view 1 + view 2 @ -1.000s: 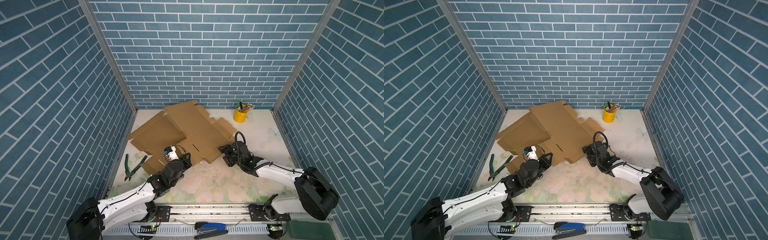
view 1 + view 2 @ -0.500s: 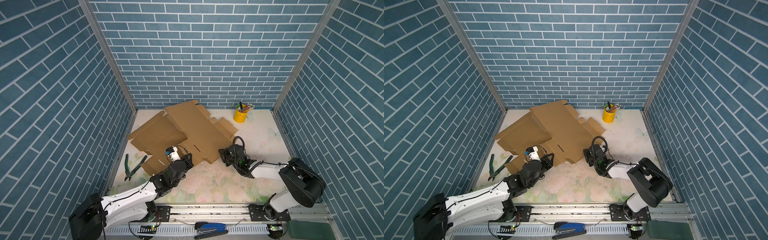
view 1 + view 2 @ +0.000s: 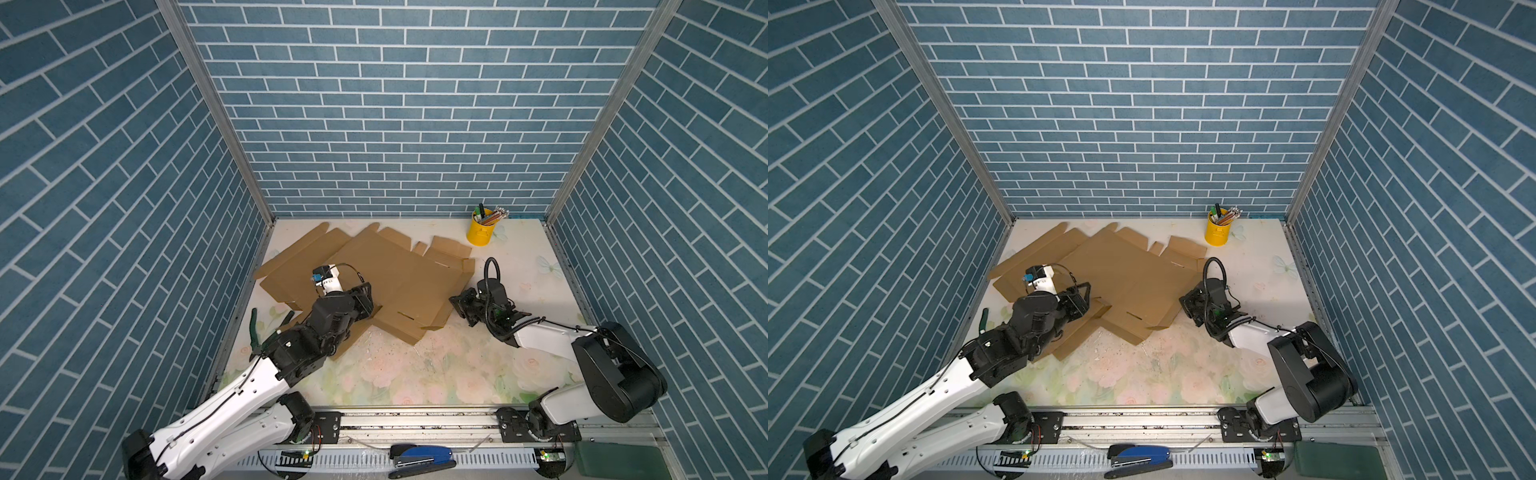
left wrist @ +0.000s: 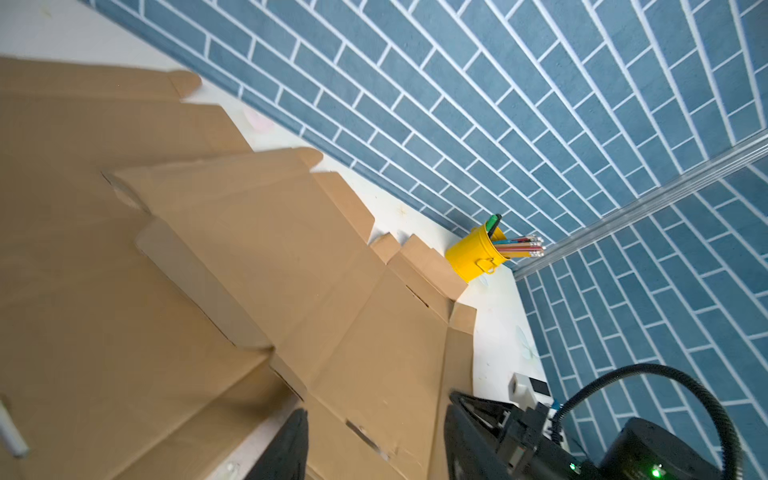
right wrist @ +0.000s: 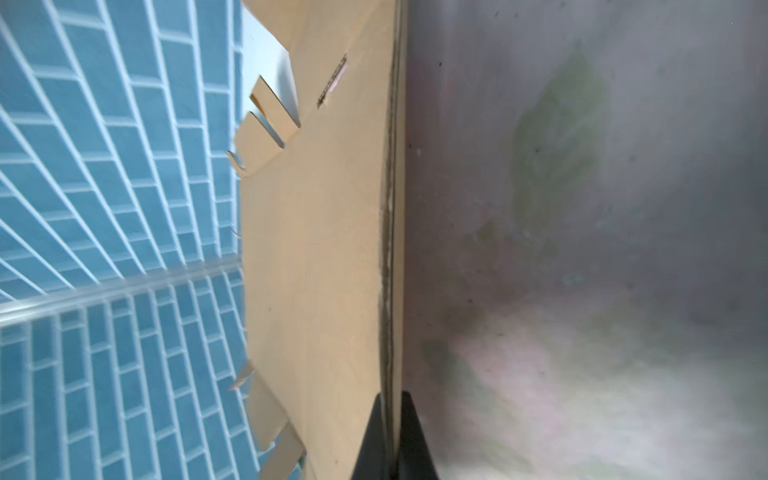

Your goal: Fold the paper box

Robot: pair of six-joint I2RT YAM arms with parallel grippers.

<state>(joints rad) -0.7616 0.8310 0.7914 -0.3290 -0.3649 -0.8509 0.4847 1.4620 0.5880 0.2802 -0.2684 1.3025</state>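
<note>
Far left in both top views: green-handled pliers (image 3: 254, 322) on the table (image 3: 436, 365), just beside the left wall rail, partly behind the left arm (image 3: 249, 386).

Next, the paper box (image 3: 399, 274), an unfolded sheet of brown cardboard. Lies over the upper left and the middle of the table. Left flaps near the left rail, far flaps near the back wall but apart from it. Near corner points to the lower middle of the frame.

Left arm: enters from the lower left, stretched low and diagonal, wrist over the near-left part of the sheet. Left gripper (image 3: 368, 300) points to the right, over the cardboard. Jaws apart, about half wide; in the left wrist view both fingers show above the sheet, nothing seen clamped.

Lower middle: bare flowered table with small crumbs, free room between the two arms.

Right edge of the box: straight, with a shadow under its lower end. Right gripper (image 3: 456, 302) meets this edge. In the right wrist view, fingers (image 5: 374, 440) closed narrow on the cardboard rim, one on each face.

Right arm (image 3: 548, 338): elbow bent at the lower right beside the right wall, forearm low, reaching back to the left.

Further right: open table up to the right rail. Yellow cup (image 3: 478, 232) with pens in the upper right corner, near the far-right flap, not touching.
</note>
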